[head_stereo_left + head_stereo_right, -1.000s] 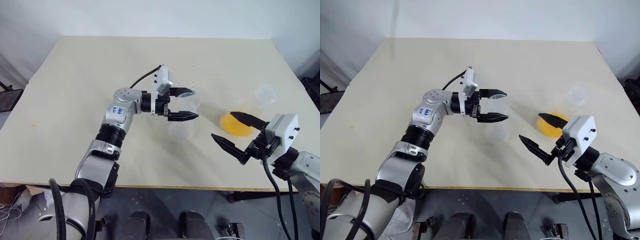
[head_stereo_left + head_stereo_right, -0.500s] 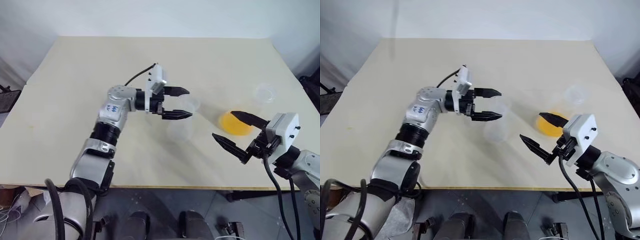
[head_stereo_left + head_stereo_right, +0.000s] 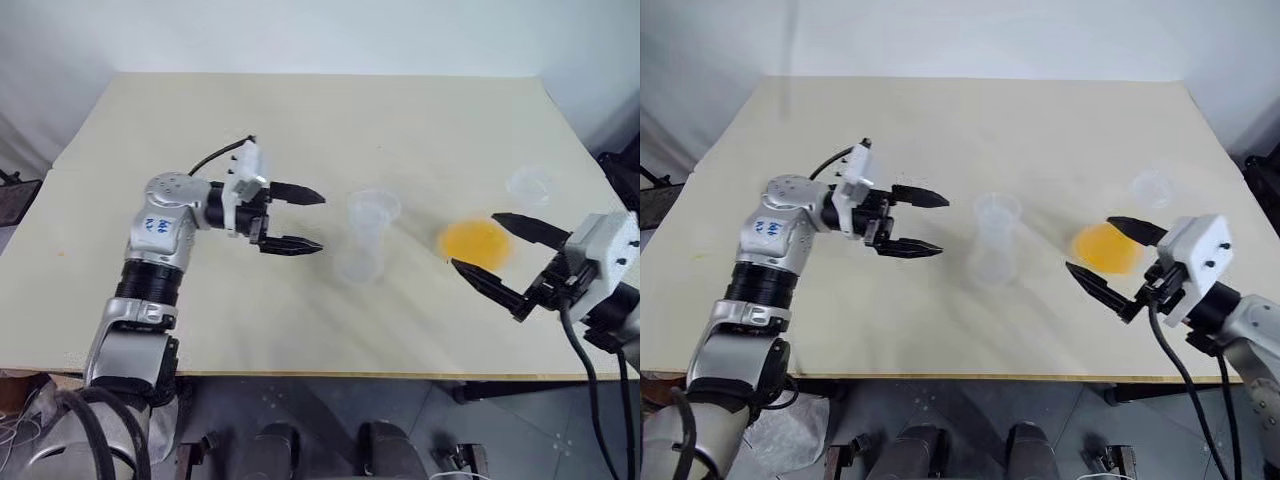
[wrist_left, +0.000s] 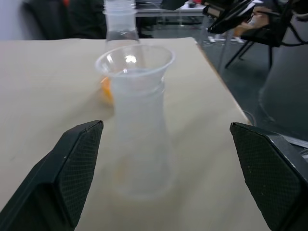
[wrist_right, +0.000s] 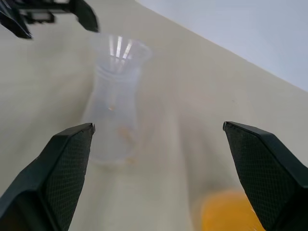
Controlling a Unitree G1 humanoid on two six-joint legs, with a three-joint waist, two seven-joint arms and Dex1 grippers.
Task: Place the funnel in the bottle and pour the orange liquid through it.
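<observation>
On the left side of the beige table [image 3: 150, 120], the left gripper [image 3: 300, 220] hangs level with its two black fingers spread wide and nothing between them, pointing toward the bottle [image 3: 365, 235] but clearly apart from it. Over on the right, near the table's front edge, the right gripper [image 3: 495, 255] is just as wide open and empty (its upper finger reaches over the orange stuff, and I can't tell if it's touching it).

So that's two grippers, both holding nothing.

Two bottles: the first, a clear flask, stands upright about mid-table, between the two grippers. There's a flared clear mouth on top of its neck, which looks like the funnel [image 4: 134, 60] seated there, though clear-on-clear makes it hard to be sure.

One patch of orange liquid [image 3: 473, 242], to the right of the first bottle; it sits low and round in the bottom of the second, a tall clear one.

One clear ring [image 3: 528, 186], further back and right of the orange liquid, is the open mouth of that second bottle.
</observation>
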